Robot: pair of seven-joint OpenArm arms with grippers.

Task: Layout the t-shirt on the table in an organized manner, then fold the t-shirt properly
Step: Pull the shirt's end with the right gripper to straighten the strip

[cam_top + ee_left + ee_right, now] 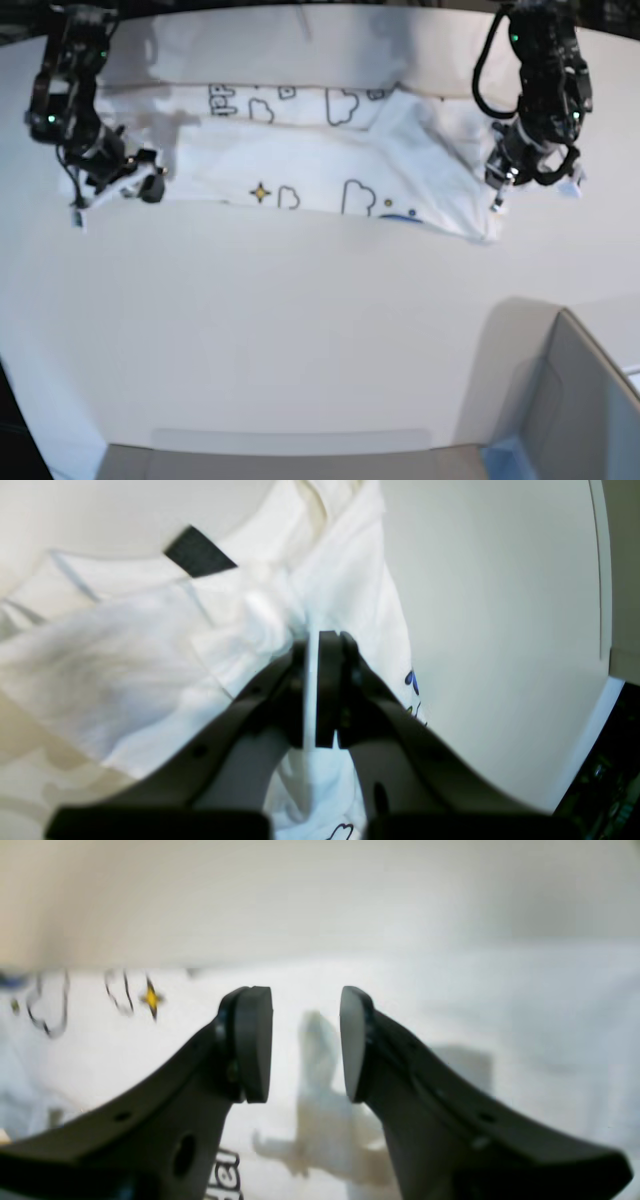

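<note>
**A:** Where the left wrist view looked down, what struck you as the risk?

**B:** The left gripper (pixel 320 690) was pinched closed on nothing above the t-shirt (pixel 150 645), near the black tag (pixel 200 552). The cloth was bunched there, and only a narrow fold sat between the pads, so I judged a pull could slip it free or drag the bunch further out of shape.

**A:** And the right wrist view?

**B:** The right gripper (pixel 306 1040) stood with its jaws parted, nothing between them, well above the shirt. The yellow star (pixel 151 999) lay off to one side. If it closed there, I thought it would catch only air.

**A:** The base view?

**B:** The shirt lay stretched sideways along the far part of the table (pixel 300 330), one arm at each end, the end under the left gripper rumpled. The grey box (pixel 570 400) sat well apart, at the near corner.
</note>
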